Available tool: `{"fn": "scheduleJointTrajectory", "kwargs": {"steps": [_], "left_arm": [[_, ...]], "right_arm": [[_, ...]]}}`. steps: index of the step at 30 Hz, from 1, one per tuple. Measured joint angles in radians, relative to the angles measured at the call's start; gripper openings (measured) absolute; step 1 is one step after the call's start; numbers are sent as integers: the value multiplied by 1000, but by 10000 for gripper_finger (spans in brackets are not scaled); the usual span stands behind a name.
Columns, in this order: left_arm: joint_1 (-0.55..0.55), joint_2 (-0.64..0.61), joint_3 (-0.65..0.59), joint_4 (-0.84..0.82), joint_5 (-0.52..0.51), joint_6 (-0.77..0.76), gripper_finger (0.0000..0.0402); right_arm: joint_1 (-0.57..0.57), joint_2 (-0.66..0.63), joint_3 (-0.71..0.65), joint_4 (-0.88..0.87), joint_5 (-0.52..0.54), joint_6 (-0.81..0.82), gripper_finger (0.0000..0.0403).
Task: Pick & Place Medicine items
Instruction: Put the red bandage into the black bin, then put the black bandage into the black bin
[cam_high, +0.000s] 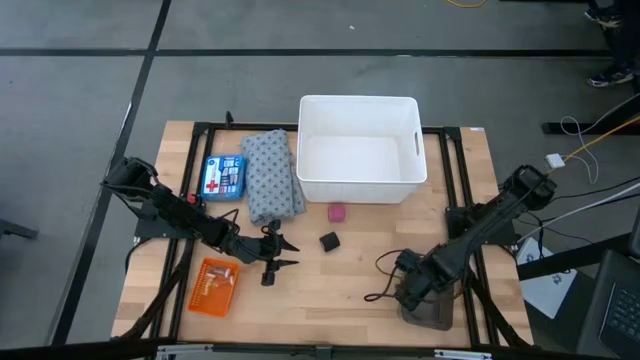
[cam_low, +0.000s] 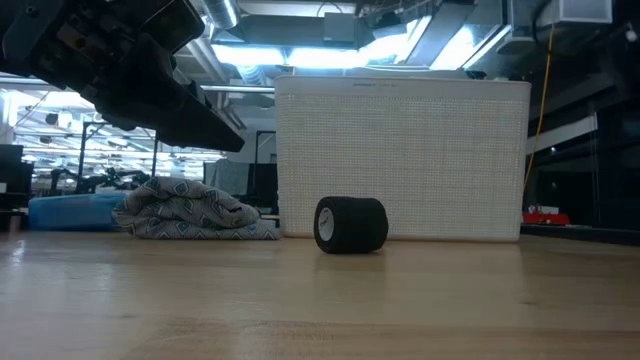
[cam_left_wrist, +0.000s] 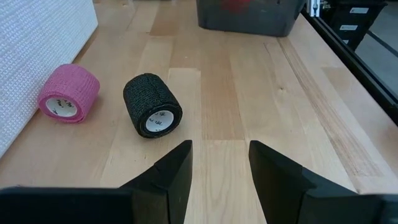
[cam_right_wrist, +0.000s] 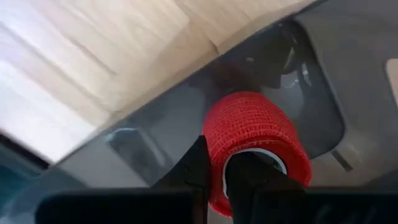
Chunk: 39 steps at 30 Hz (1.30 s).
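Observation:
The flat blue box with a red cross (cam_high: 222, 177) lies flat on the table at the far left, beside the grey cloth (cam_high: 272, 176). My left gripper (cam_high: 280, 256) is open above the wood near the middle, pointing toward a black roll (cam_left_wrist: 152, 106) and a pink roll (cam_left_wrist: 68, 93), both lying on their sides. At the near right edge my right gripper (cam_high: 412, 290) is shut on a red roll (cam_right_wrist: 255, 134) over a grey bin (cam_high: 432, 312). My right gripper pinches the red roll's wall (cam_right_wrist: 214, 149) beside its white core, one finger inside the hollow and one outside. The fingers come from above, pointing down. The roll sits over the inside of the grey bin (cam_right_wrist: 348, 74); whether it touches the bin's floor I cannot tell.
A white basket (cam_high: 358, 108) stands at the far middle, right of the cloth. An orange box (cam_high: 213, 287) lies near the front left, close to my left arm. Bare wood runs between the black roll (cam_high: 329, 240) and the grey bin.

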Motion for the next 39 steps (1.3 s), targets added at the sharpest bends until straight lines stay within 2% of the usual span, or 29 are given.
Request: {"fn": "scheduleJointTrajectory", "kwargs": {"steps": [5,9,11,16,22,27,32,39], "left_arm": [[0,0,0,0,0,-6,153],[0,0,0,0,0,-7,154],[0,0,0,0,0,-7,154],[0,0,0,0,0,-7,153],[0,0,0,0,0,-7,154],[0,0,0,0,0,-7,153],[0,0,0,1,0,-7,154],[0,0,0,0,0,-7,153]], "right_arm": [[0,50,0,1,-45,-27,30],[0,53,-1,3,23,-27,44],[-1,53,-1,3,62,-27,62],[-5,53,-1,2,72,-27,122],[-6,53,-1,0,-3,-23,187],[-5,26,-1,0,-67,-22,223],[-5,-40,-1,-1,-56,1,238],[-5,-165,2,-2,10,53,237]]}}
